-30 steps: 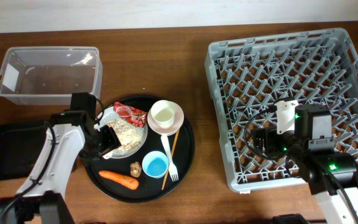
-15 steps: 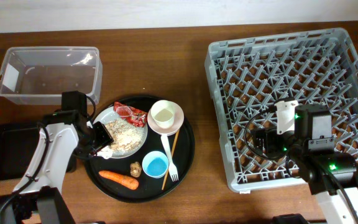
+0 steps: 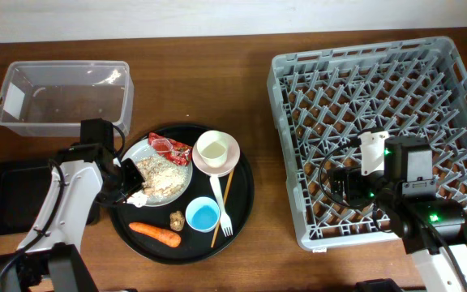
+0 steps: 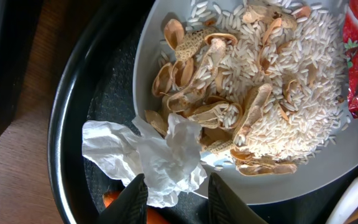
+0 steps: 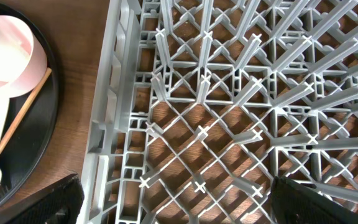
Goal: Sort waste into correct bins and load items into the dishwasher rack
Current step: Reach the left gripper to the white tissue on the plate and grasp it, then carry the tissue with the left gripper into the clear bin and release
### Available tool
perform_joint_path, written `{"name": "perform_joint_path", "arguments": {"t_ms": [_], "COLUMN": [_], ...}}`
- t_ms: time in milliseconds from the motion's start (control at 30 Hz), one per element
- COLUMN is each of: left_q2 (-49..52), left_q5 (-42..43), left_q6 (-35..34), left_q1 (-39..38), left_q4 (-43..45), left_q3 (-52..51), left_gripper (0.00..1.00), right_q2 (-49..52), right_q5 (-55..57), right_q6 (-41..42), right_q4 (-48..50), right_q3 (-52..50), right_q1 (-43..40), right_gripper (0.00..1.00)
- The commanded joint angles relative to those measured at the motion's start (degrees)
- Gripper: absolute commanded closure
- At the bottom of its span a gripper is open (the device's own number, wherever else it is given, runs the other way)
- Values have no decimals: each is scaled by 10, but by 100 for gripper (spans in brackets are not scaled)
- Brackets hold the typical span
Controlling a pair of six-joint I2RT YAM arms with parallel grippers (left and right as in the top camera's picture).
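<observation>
The left gripper (image 4: 178, 200), jaws half closed, straddles the white crumpled tissue (image 4: 157, 155) lying dead ahead against the white round plate (image 4: 328, 155); firm hold unclear.

The left arm (image 3: 62, 203) wore smooth white shells between black joints, with a black cable beside it, and the left gripper (image 4: 178, 202) had matte black, tapered fingers (image 4: 133, 200). The right arm (image 3: 412, 199) was mostly black and boxy, with a white bracket, looping black cables and small green lights. The right gripper (image 5: 169, 208) was also black.
</observation>
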Motion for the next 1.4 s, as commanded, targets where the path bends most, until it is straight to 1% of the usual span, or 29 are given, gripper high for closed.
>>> {"name": "perform_joint_path", "arguments": {"t_ms": [0, 133, 233, 267, 367, 400, 467, 533, 633, 667, 700, 867, 933, 1100, 1133, 1200, 1233, 1333, 1367], "left_q2": [4, 4, 4, 4, 4, 4, 4, 4, 4, 4, 4, 3, -3, -8, -8, -8, -8, -2, 10], "left_q5": [-17, -17, -17, -17, -17, -17, -17, -21, -26, -26, -26, -25, -26, -27, -39, -87, -115, -155, -172], "left_q6": [-1, -1, -1, -1, -1, -1, -1, -1, -1, -1, -1, -1, 6, 55, 55, 55, 55, 55, 55], "left_q1": [2, 2, 2, 2, 2, 2, 2, 2, 2, 2, 2, 3, 3, 4, 4, 4, 4, 4, 4], "left_q4": [1, 2, 10, 11, 12, 12, 12, 12, 12, 12, 12, 7, -11, -22, -18, 6, 39, 118, 164], "left_q3": [9, 9, 9, 9, 9, 9, 9, 9, 9, 9, 9, 22, 52, 164, 190, 229, 237, 236, 235], "left_gripper": [69, 73, 74, 77, 80, 84, 84, 88, 90, 93, 99, 99, 99, 99, 100, 100, 100, 99, 100], "right_q2": [-2, -2, -2, -2, -2, -2, -2, -2, -2, -2, -2, -2, -2, -2, -2, -2, -2, -2, -2], "right_q5": [-5, -5, -5, -5, -5, -5, -5, -5, -5, -5, -5, -5, -5, -5, -5, -5, -5, -5, -5], "right_q6": [4, 4, 4, 4, 4, 4, 4, 4, 4, 4, 4, 4, 4, 4, 4, 4, 4, 4, 4], "right_q4": [0, 0, 0, 0, 0, 0, 0, 0, 0, 0, 0, 0, 0, 0, 0, 0, 0, 0, 0], "right_q3": [16, 16, 16, 16, 16, 16, 16, 16, 16, 16, 16, 16, 16, 16, 16, 16, 16, 16, 16], "right_q1": [3, 3, 3, 3, 3, 3, 3, 3, 3, 3, 3, 3, 3, 3, 3, 3, 3, 3, 3], "right_gripper": [1, 1, 1, 1, 1, 1, 1, 1, 1, 1, 1, 1, 1, 1, 1, 1, 1, 1, 1]}}
